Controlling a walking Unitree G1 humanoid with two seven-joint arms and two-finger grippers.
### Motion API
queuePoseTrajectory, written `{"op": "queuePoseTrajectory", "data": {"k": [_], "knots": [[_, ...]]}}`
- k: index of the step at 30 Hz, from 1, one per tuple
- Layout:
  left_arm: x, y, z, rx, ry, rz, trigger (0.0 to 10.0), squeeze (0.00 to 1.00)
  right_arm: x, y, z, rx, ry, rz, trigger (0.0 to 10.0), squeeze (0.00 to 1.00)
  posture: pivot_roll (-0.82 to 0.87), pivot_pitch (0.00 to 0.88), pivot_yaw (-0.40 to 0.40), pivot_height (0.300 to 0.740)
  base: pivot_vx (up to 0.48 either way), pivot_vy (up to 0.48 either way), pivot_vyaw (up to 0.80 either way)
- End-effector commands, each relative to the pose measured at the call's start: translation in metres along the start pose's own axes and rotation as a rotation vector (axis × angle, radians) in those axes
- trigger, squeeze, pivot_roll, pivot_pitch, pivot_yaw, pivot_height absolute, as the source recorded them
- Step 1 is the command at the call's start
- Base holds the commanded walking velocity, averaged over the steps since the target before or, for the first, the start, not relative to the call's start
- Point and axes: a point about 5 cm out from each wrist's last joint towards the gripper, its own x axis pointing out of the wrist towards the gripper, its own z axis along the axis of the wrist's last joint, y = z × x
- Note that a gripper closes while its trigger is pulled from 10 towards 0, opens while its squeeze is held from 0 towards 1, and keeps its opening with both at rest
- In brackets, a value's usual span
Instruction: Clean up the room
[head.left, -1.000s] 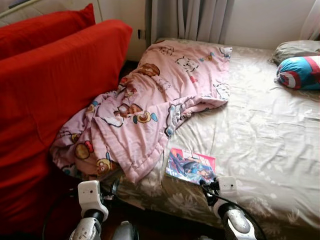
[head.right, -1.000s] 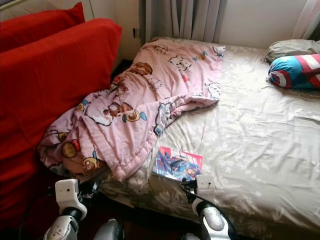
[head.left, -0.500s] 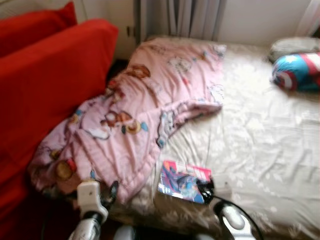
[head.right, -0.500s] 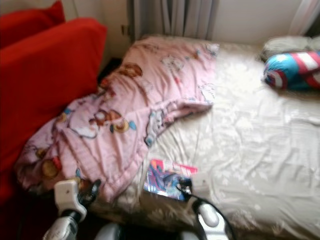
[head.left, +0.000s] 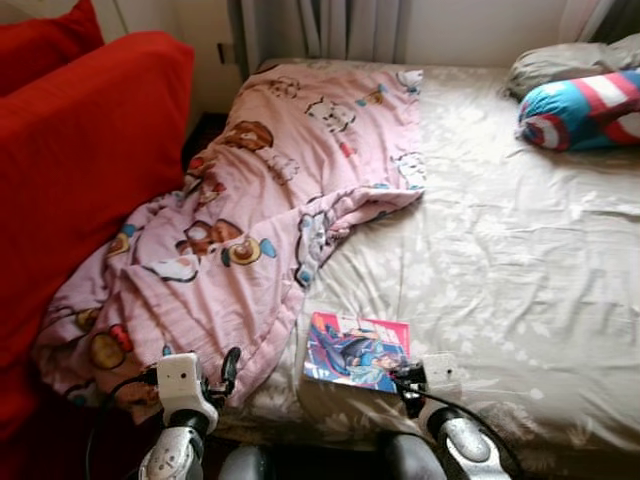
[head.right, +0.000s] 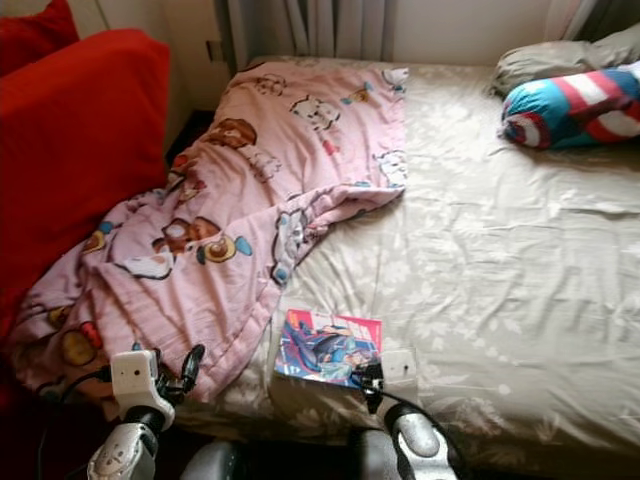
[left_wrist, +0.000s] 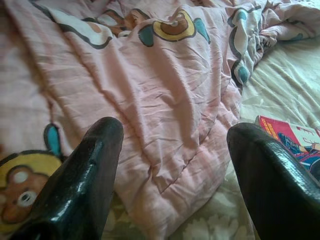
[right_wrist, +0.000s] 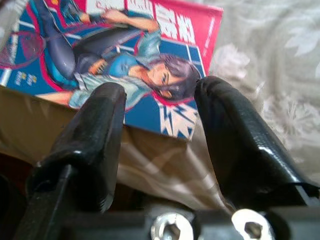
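The right hand (right_wrist: 160, 135) is open at the lower centre of the head view, its fingers (right_wrist: 95, 135) spread just before the near corner of the book (head.left: 357, 350). The book lies flat on the bed (head.left: 520, 260) near its front edge. The left hand (left_wrist: 170, 170) is also open, at the lower left, over the pink blanket (head.left: 250, 220). A red sofa (head.left: 80, 170) stands at the left, a pillow (head.left: 585, 108) at the upper right.

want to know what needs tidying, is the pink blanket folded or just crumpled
Crumpled: the pink cartoon blanket lies bunched and wrinkled across the bed, one end spilling over its edge.
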Motion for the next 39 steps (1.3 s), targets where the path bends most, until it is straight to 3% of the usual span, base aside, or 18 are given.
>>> {"op": "queuePoseTrajectory", "data": {"k": [1, 10, 21, 28, 39], "knots": [[-0.005, -0.001, -0.003, 0.002, 0.02, 0.001, 10.0, 0.0, -0.001, -0.004, -0.002, 0.034, 0.006, -0.027, 10.0, 0.0, 0.01, 0.223, 0.01, 0.612, 0.0, 0.0, 0.0], [-0.017, -0.003, -0.002, 0.007, 0.03, -0.004, 10.0, 0.0, 0.005, -0.007, 0.007, 0.165, 0.002, -0.083, 10.0, 0.0, 0.04, 0.27, 0.023, 0.612, 0.0, 0.0, 0.0], [-0.034, 0.003, 0.005, 0.025, 0.043, 0.007, 10.0, 0.0, 0.015, -0.011, 0.037, 0.241, -0.091, -0.093, 10.0, 0.0, 0.08, 0.323, 0.046, 0.597, 0.0, 0.0, 0.0], [-0.043, 0.004, 0.006, 0.031, 0.065, 0.01, 10.0, 0.0, 0.015, -0.015, 0.041, 0.251, -0.117, -0.115, 10.0, 0.0, 0.09, 0.344, 0.057, 0.583, 0.0, 0.0, 0.0], [-0.05, 0.007, 0.011, 0.048, 0.083, 0.014, 10.0, 0.0, 0.019, -0.013, 0.054, 0.368, -0.184, -0.07, 10.0, 0.0, 0.12, 0.36, 0.074, 0.583, 0.0, 0.0, 0.0]]}}
